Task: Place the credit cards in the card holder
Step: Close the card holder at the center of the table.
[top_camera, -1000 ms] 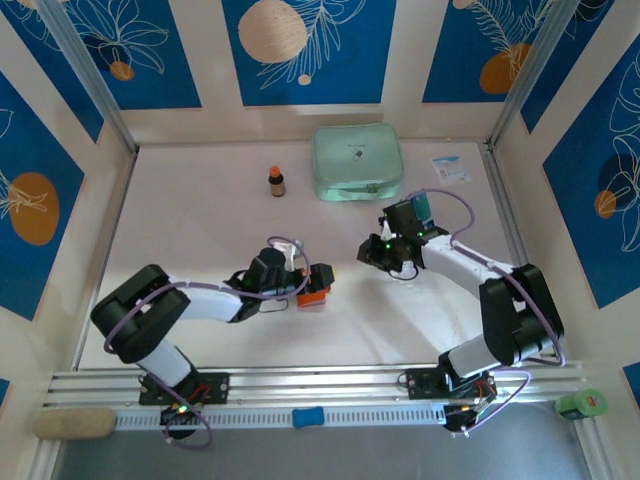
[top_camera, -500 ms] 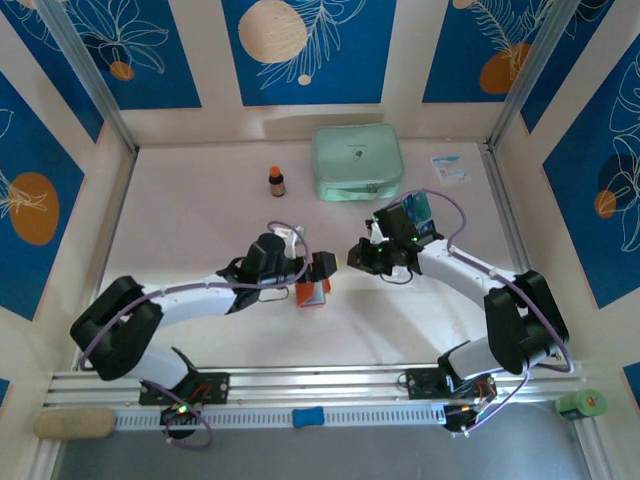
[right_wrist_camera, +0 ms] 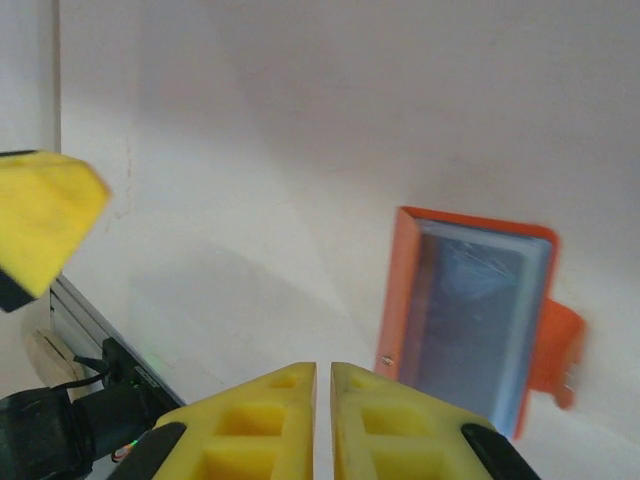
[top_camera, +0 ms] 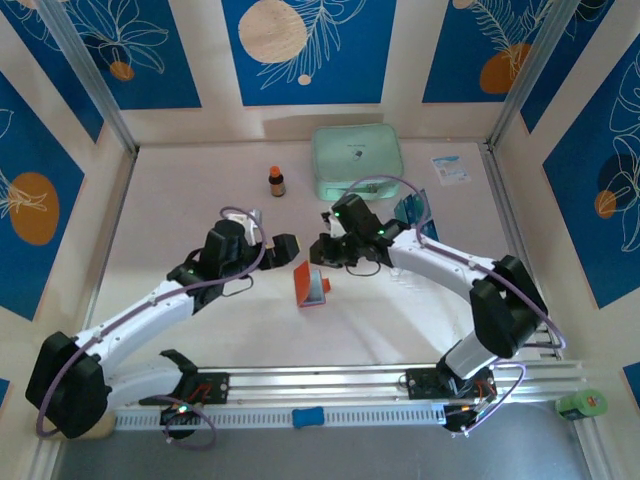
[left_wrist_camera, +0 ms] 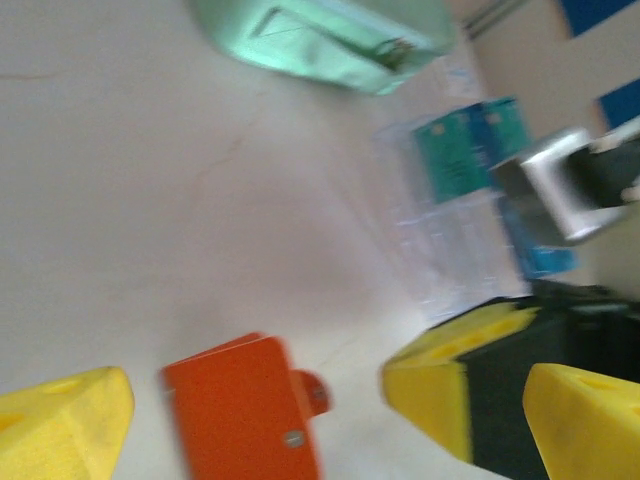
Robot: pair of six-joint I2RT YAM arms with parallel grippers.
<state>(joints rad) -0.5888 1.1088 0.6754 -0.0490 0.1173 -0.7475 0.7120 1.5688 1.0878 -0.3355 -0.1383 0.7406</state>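
Orange-red, teal and mint on a pale cream tabletop (top_camera: 200, 190).
The card holder (top_camera: 312, 285) is orange-red with a pale blue-grey inside. The credit cards (top_camera: 413, 209) are teal-blue with paler bands, the zip case (top_camera: 357, 162) is mint-green and the fingers (right_wrist_camera: 270, 400) are yellow. The wall panels (top_camera: 305, 70) are deep blue with white leaf outlines and tan-orange discs.

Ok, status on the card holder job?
Left gripper open, right gripper shut, both empty. Card holder lies open between them. Credit cards lie beyond right arm.
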